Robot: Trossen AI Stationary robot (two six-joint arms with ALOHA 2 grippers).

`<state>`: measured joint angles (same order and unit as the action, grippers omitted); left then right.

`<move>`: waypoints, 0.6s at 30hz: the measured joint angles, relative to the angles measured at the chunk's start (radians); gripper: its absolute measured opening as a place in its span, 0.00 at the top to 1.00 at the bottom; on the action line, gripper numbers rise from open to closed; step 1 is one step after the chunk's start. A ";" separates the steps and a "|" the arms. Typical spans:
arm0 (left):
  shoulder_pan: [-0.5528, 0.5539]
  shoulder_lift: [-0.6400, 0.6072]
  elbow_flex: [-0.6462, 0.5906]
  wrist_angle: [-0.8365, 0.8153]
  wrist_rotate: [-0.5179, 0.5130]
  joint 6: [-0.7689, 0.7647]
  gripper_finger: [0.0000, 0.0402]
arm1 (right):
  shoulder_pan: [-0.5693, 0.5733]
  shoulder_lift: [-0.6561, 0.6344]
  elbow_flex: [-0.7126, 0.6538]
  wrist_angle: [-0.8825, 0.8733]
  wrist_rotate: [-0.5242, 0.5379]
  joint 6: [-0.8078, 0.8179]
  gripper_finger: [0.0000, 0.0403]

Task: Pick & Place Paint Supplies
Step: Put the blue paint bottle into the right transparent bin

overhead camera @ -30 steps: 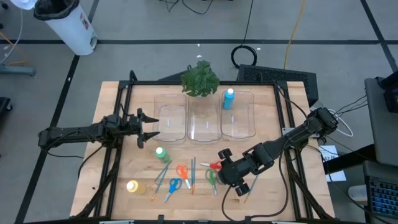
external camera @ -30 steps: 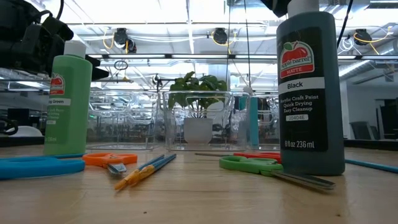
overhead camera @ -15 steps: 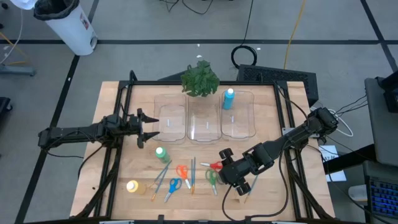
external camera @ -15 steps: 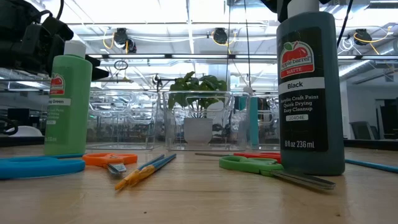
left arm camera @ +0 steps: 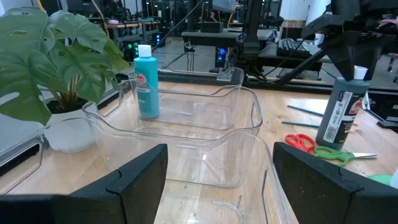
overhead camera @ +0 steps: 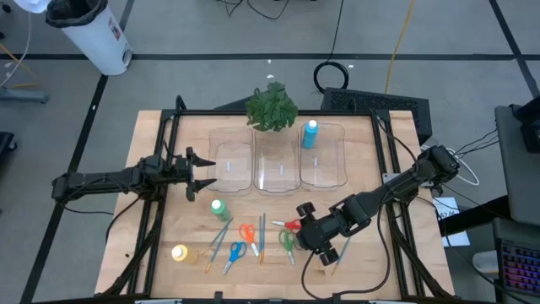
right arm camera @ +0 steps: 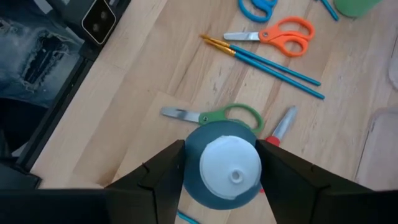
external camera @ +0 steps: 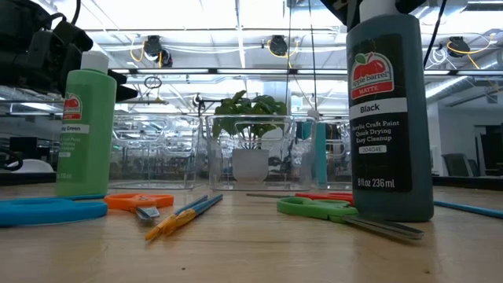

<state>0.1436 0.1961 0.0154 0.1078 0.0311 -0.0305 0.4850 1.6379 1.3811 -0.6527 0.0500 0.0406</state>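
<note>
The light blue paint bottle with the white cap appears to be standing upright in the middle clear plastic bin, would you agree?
Not quite: the light blue paint bottle with the white cap does stand upright, but the high view shows it in the right-hand clear plastic bin, at its back left corner, not in the middle bin, where no paint supply shows.

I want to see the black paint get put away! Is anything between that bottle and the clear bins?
Nothing tall. The right gripper is closing on the black paint bottle. Between it and the clear bins only flat things lie on the table: the green scissors and the red scissors. The bottle can pass above them.
</note>
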 joint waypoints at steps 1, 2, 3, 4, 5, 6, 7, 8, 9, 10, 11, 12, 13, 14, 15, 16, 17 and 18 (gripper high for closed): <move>0.000 0.000 0.000 0.000 0.000 0.000 0.27 | 0.000 0.000 0.000 -0.001 0.000 0.000 0.54; 0.000 0.000 0.000 0.000 0.000 0.000 0.27 | 0.000 0.000 0.000 -0.001 0.000 0.000 0.55; 0.000 0.000 0.000 0.000 0.000 0.000 0.27 | 0.000 0.000 0.000 0.000 0.000 0.000 0.56; 0.000 0.000 0.000 0.000 0.000 0.000 0.27 | 0.000 0.000 0.000 -0.001 0.000 0.000 0.57; 0.000 0.000 0.000 0.000 0.000 0.000 0.27 | 0.000 0.000 0.000 -0.001 0.000 0.000 0.58; 0.000 0.000 0.000 0.000 0.000 0.000 0.27 | 0.000 0.000 0.000 -0.001 -0.001 0.000 0.59; 0.000 0.000 0.000 0.000 0.000 0.000 0.27 | 0.000 0.000 0.000 -0.001 -0.001 0.000 0.61; 0.000 0.000 0.000 0.000 0.000 0.000 0.27 | 0.000 0.000 0.000 -0.001 -0.001 0.000 0.62; 0.000 0.000 0.000 0.000 0.000 0.000 0.27 | 0.000 0.000 0.000 -0.001 -0.002 0.001 0.64; 0.000 0.000 0.000 0.000 0.000 0.000 0.27 | 0.000 0.000 0.000 -0.001 -0.002 0.001 0.66; 0.000 0.000 0.000 0.000 0.000 0.000 0.27 | 0.000 0.000 0.000 -0.001 -0.003 0.001 0.69; 0.000 0.000 0.000 0.000 0.000 0.000 0.27 | 0.000 0.000 0.000 -0.001 -0.003 0.001 0.71; 0.000 0.000 0.000 0.000 0.000 0.000 0.27 | 0.000 0.000 0.000 -0.001 -0.003 0.001 0.73; 0.000 0.000 0.000 0.000 0.000 0.000 0.27 | 0.000 0.000 0.000 -0.001 -0.002 0.001 0.73; 0.000 0.000 0.000 0.000 0.000 0.000 0.27 | 0.000 -0.001 0.000 -0.001 -0.002 0.008 0.73; 0.000 0.000 0.000 0.000 0.000 0.000 0.27 | 0.000 -0.006 0.000 -0.004 -0.001 0.023 0.73; 0.000 0.000 0.000 0.000 0.000 0.000 0.27 | 0.000 -0.013 0.000 -0.009 0.000 0.041 0.73; 0.000 0.000 0.000 0.000 0.000 0.000 0.27 | -0.002 -0.022 -0.001 -0.013 -0.001 0.062 0.73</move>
<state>0.1436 0.1962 0.0154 0.1078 0.0311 -0.0306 0.4828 1.6160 1.3805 -0.6656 0.0489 0.1027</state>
